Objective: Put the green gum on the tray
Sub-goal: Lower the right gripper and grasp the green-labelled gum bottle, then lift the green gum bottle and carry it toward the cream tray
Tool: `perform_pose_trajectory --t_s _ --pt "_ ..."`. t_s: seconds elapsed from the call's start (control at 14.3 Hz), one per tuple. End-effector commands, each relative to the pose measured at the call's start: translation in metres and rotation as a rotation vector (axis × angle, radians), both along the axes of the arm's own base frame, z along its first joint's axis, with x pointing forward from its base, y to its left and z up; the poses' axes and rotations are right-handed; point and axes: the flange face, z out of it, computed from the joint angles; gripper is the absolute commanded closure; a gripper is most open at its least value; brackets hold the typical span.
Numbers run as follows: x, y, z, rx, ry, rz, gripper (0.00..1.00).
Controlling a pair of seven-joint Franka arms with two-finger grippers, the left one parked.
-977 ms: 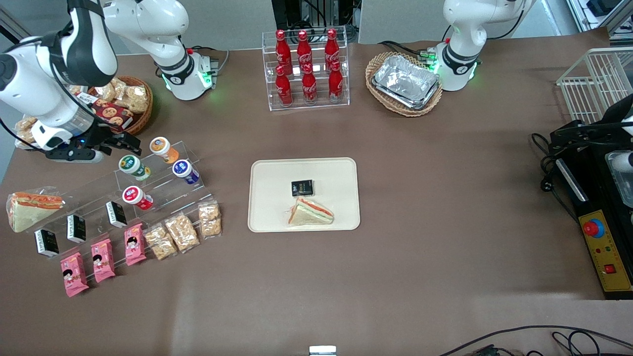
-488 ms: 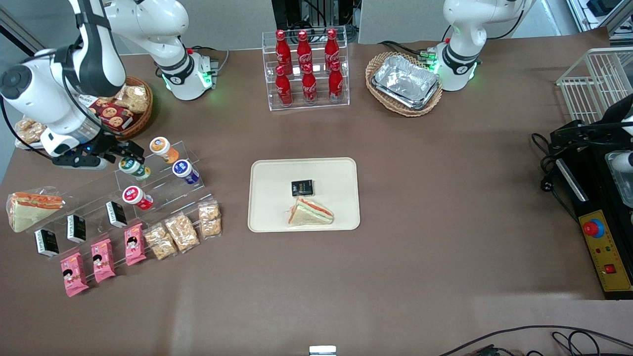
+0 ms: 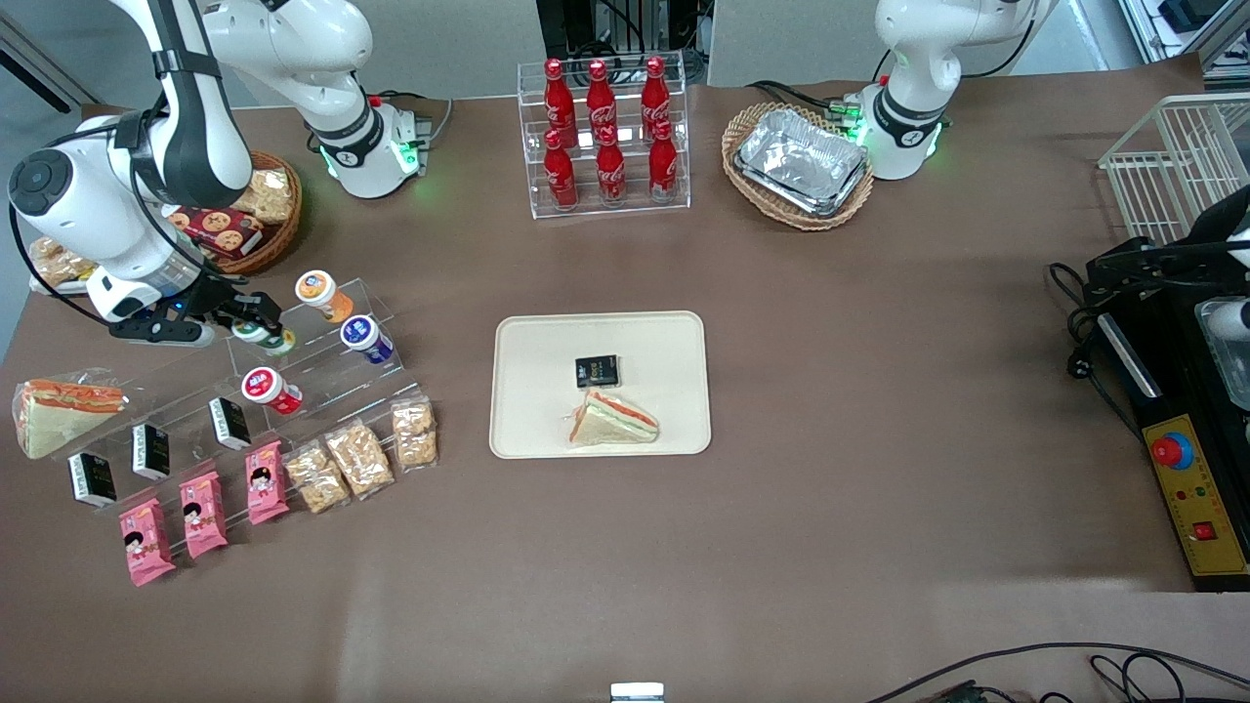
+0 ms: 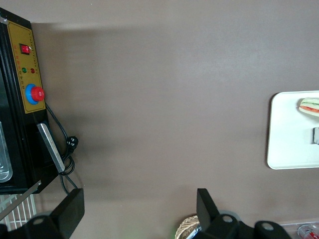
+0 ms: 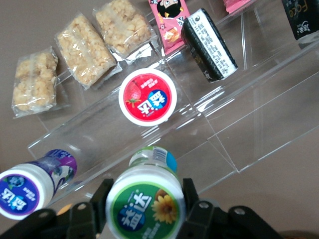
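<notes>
The brown table (image 3: pixel 879 410) spreads wide, and well away from the jaws, toward the middle of it, sits the cream tray (image 3: pixel 527 391), flat and low-rimmed, an easy place to set something down. It already carries a wrapped sandwich wedge (image 3: pixel 613 420) and a small black packet (image 3: pixel 597 371), with bare surface around them, so I judge there is room for one more item.

The clear acrylic stepped rack (image 5: pixel 234 124) lies right under the jaws. Its tiers tip the goods up so their lids face outward, which is presumably why each canister leans rather than stands.

Now the gripper (image 3: pixel 256 320): it sits at the rack's upper tier, its two dark fingers (image 5: pixel 99 199) flanking the green gum (image 5: pixel 144 206), one on each side of the canister. They look pressed to it, though whether they truly clamp it I cannot tell. The gum is still on the rack, not lifted, far from the tray.

Just past the jaws on the lower tier lies the red-lidded canister (image 5: pixel 147 97), strawberry on its lid. Beside the jaws is the blue-lidded canister (image 5: pixel 22 191); the orange-lidded canister (image 3: pixel 317 290) sits close by too.

Writing: the green lid shows white Chinese characters next to a yellow flower; the same two characters appear on the red and blue lids. A black box (image 5: pixel 301 17) on the rack reads "Face".
</notes>
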Motion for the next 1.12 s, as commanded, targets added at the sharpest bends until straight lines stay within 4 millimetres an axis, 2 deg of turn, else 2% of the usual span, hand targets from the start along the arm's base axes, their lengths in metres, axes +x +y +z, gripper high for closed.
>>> perform_pose_trajectory --t_s 0.0,0.14,0.28,0.84,1.05 --pt "-0.001 -0.007 0.001 -0.011 -0.019 0.023 0.63" --pt "0.000 -0.014 0.006 -0.010 -0.026 0.026 0.63" --pt "0.006 -0.020 0.023 -0.011 -0.046 0.047 0.68" --pt "0.059 -0.027 0.158 0.025 0.076 0.057 0.69" --pt "0.066 -0.024 0.203 0.035 0.124 0.062 0.68"
